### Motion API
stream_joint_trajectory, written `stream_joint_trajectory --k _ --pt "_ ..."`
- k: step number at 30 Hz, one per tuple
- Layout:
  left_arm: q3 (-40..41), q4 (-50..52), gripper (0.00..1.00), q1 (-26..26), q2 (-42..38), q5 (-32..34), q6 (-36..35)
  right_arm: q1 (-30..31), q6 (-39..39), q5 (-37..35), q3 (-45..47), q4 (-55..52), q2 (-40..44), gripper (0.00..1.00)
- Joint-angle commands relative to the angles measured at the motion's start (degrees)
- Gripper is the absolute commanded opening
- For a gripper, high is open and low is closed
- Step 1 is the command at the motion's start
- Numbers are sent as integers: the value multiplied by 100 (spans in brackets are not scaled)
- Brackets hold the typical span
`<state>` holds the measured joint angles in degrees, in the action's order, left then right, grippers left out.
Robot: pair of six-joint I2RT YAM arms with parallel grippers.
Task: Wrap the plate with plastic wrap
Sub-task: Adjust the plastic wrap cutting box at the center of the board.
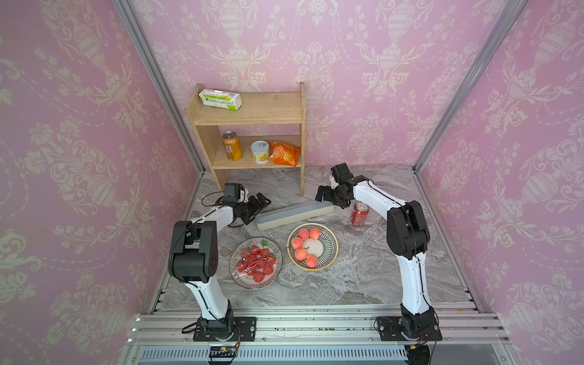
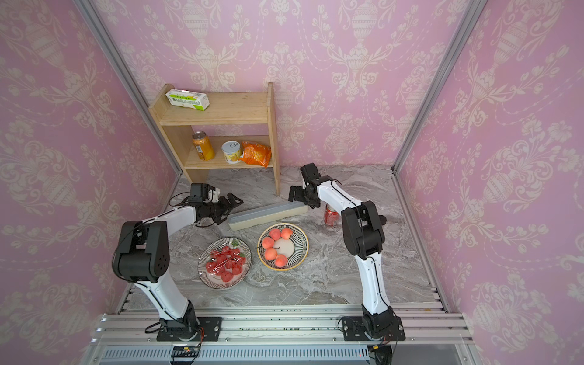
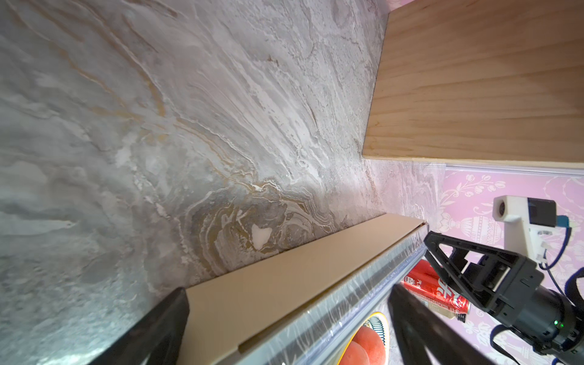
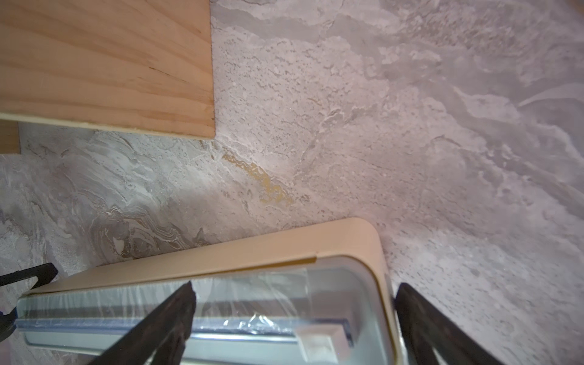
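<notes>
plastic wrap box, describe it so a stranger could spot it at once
Find the wooden shelf at the back wall. On the marble table just in front of it, behind the two fruit plates, lies the plastic wrap box. It alone is long and narrow, cream with a grey top; its neighbours are round.

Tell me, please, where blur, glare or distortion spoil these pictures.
In both top views the wide lens splays the frame posts outward and the film over the strawberry plate glints white; in the left wrist view the near fingers are soft and the plastic wrap on the dispenser box shows bright streaks; in the right wrist view the fingers are blurred.
</notes>
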<state>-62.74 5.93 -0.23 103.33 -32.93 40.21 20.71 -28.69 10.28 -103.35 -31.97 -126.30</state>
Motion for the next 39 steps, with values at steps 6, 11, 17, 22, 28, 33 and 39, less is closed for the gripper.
stream_joint_trajectory --k 6,11,17,22,28,33,39 --pt "-309 -4 99 -433 225 108 150 -26 94 186 760 278 491 99" --pt "-427 698 99 -384 13 856 -377 -34 115 189 1256 444 732 99" --pt "-473 2025 99 -206 -578 1742 -966 -51 244 -26 1071 340 656 99" --pt "-137 1992 99 -210 -694 875 -683 -62 231 -123 764 190 438 100" --pt "13 1643 99 -454 -584 500 -340 -61 99 -53 1037 356 505 99" --pt "-101 1478 99 -692 -398 373 -200 -71 173 85 1215 468 601 99" --pt "-353 1249 99 -876 -191 375 1 -118 293 138 1536 558 839 98"
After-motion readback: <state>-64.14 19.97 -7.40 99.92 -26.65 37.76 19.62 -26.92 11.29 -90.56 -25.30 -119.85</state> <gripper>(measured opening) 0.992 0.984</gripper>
